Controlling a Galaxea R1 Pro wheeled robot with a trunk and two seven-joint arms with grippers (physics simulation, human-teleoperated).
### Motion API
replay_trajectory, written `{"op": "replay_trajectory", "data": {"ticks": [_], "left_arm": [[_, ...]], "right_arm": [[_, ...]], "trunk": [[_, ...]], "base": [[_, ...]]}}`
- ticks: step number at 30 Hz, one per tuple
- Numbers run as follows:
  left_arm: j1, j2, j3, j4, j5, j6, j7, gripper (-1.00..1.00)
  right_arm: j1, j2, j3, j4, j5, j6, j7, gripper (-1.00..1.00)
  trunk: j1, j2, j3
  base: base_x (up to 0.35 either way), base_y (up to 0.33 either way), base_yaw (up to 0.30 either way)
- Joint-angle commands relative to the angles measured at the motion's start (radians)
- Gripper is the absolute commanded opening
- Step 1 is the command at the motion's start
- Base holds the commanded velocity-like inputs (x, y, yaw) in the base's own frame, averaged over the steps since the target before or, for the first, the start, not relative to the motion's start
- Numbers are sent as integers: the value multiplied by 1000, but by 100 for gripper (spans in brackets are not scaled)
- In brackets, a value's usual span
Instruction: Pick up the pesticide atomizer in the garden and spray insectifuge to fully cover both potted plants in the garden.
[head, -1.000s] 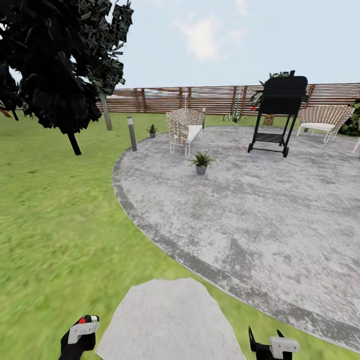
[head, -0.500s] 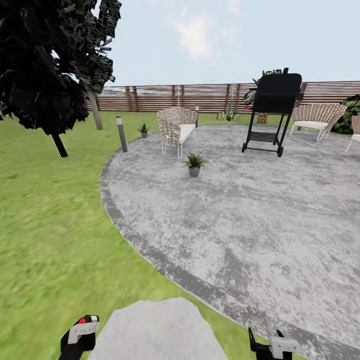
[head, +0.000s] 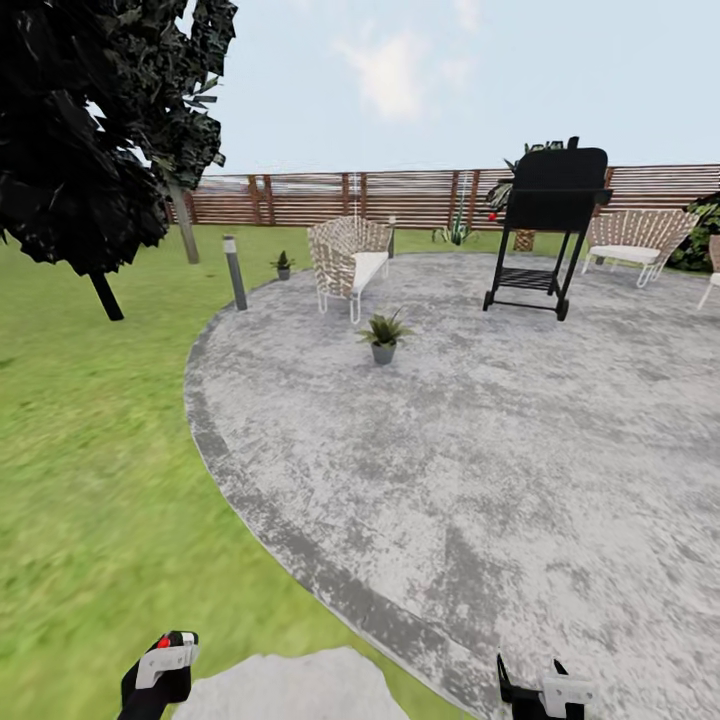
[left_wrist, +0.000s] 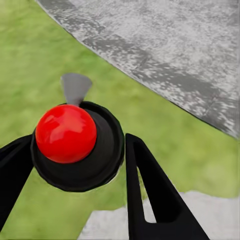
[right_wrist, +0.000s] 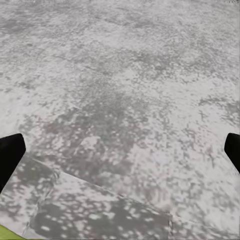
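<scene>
In the left wrist view the pesticide atomizer shows its red top and round dark body between the two black fingers of my left gripper, which is shut on it. The head view has that left gripper at the bottom left, with the atomizer's red top just above it. My right gripper hangs open and empty at the bottom right, its fingertips wide apart over the stone. One potted plant stands on the round patio. A second potted plant stands far off on the lawn.
A black grill stands at the back of the patio, with a wicker chair and a wicker seat nearby. A grey bollard lamp and a dark tree stand left. A wooden fence closes the back. A stepping stone lies underfoot.
The whole view has shifted: the camera has advanced toward the patio, so the stepping stone has slid down to the picture's lower edge. Both grippers hold the same pose.
</scene>
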Motion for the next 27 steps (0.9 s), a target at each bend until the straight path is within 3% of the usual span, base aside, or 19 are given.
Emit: {"op": "replay_trajectory", "data": {"ticks": [1,27], "left_arm": [[-1,0,9,1,-9,-3,-3,-100],[-1,0,9,1,-9,-5,-3,-100]], "right_arm": [[0,0,-3,1,1,-3,0,100],[0,0,-3,1,1,-3,0,100]], "trunk": [[0,0,-1],[0,0,-1]], "base": [[339,-109,0],[339,-108,0]]}}
